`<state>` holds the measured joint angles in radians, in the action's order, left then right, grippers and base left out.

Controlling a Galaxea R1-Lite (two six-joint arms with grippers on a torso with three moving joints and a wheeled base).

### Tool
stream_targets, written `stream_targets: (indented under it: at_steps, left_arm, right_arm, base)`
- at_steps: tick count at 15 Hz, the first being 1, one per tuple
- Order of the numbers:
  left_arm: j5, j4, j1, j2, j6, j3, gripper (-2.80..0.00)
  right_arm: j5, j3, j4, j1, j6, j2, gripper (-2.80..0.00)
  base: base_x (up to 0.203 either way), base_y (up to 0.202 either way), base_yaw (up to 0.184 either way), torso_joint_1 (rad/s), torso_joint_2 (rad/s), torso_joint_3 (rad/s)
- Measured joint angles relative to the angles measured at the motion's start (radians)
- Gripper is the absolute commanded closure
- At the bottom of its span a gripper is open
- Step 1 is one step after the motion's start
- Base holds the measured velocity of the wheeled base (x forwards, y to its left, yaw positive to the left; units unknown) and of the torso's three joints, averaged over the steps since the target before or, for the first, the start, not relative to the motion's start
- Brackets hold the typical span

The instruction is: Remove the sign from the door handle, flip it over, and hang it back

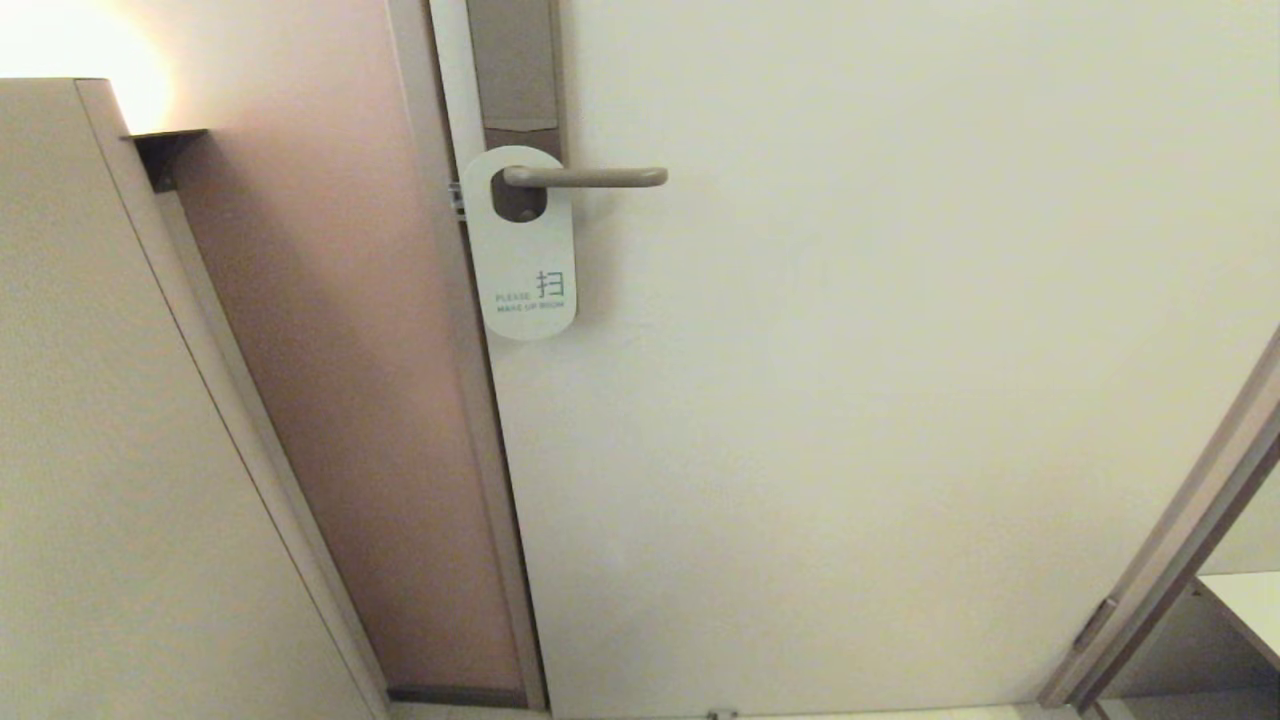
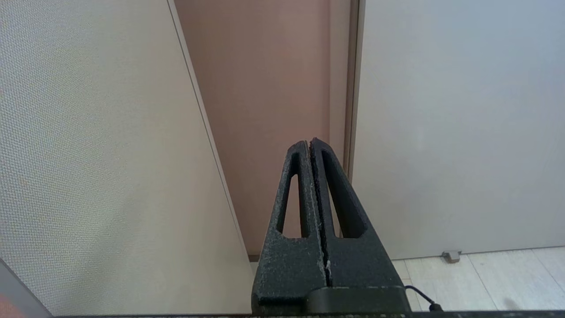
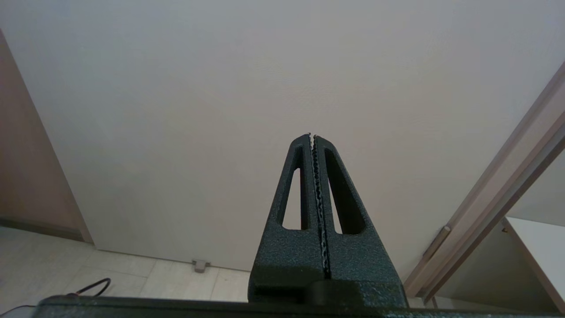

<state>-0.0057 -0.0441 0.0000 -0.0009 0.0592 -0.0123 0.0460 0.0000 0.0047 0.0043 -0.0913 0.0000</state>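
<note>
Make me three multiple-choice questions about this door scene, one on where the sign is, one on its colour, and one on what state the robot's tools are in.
1. Where is the sign?
A. Lying on the floor
B. Hanging on the door handle, close to the backplate
C. Held in a tool

2. What colour is the face of the sign that shows?
A. White
B. Red
C. Black

3. In what state are the left tool and the right tool?
A. Both wide open
B. Left shut on the sign, right open
C. Both shut and empty

Answers: 1 B, since the handle passes through the sign's oval hole; 2 A, since the showing face is white with greenish "MAKE UP ROOM" lettering; 3 C, since in each wrist view the fingers meet with nothing between them.
</note>
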Motion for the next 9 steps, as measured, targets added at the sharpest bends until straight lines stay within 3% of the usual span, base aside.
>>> stream_targets:
  at_steps: [9]
  left_arm:
    - [0.000,0.000,0.000,0.000,0.000,0.000,0.00]
  right_arm:
    - [0.000,0.000,0.000,0.000,0.000,0.000,0.00]
  base:
    - [0.000,0.000,0.000,0.000,0.00,0.000]
